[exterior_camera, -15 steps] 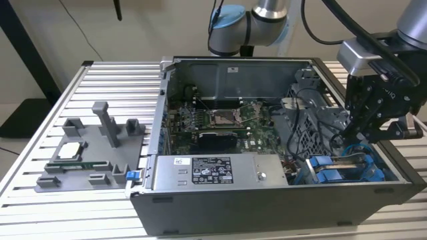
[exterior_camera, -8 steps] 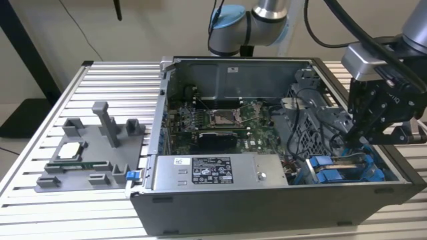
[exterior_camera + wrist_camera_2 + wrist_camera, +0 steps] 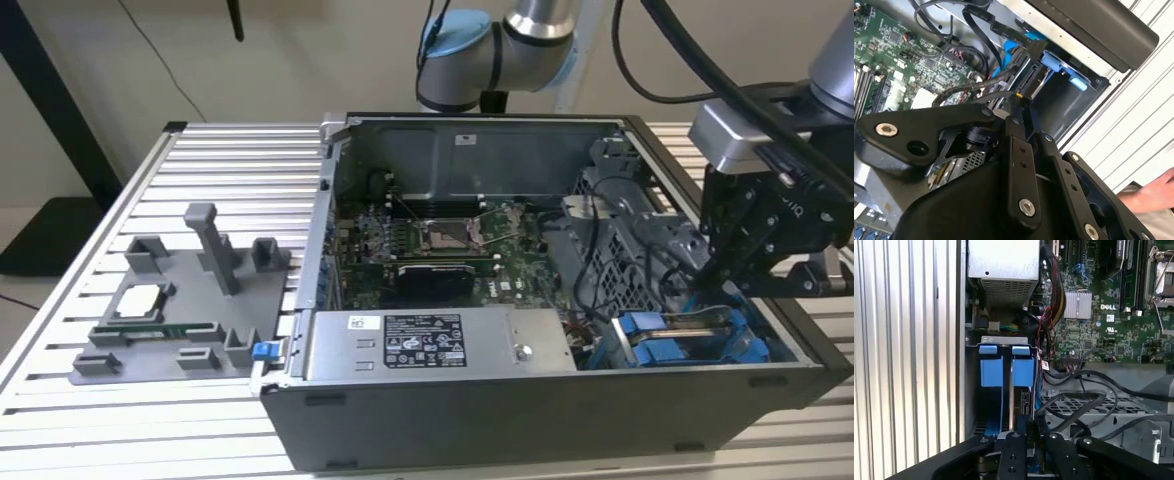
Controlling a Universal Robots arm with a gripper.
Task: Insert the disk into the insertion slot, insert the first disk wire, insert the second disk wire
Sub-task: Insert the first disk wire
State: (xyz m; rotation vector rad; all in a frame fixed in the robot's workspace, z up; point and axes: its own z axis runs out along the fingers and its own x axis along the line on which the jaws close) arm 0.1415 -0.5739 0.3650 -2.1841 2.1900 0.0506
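**Over the drive bay: disk seated, wire work in hand**

Exterior view. At the near corner of the open case (image 3: pixel 467 410), on the exterior view's right, the gripper (image 3: pixel 711 285) hangs just above the insertion slot (image 3: pixel 641 352). The disk (image 3: pixel 699 322) lies in that slot, a silver-grey strip between bright blue carrier pieces. The motherboard (image 3: pixel 427 240) and the stickered grey box (image 3: pixel 427 345) sit around the exterior view's middle.

Second wrist view. The fingertips (image 3: pixel 1015 125) are drawn together, close against a black cable (image 3: pixel 979 82) at the disk's connector end. Whether a plug is pinched between them, I cannot tell. A person's hand (image 3: pixel 1154 192) rests outside the case.

First wrist view. The blue tabs (image 3: pixel 1021 370) stand upright along the disk's thin edge. Loose cables (image 3: pixel 1079 400) crowd just beside them.

Judgement: the disk step looks done and a wire step is in hand. Seating a plug here calls for squaring it to the socket and a straight push, clear of the neighbouring cables.
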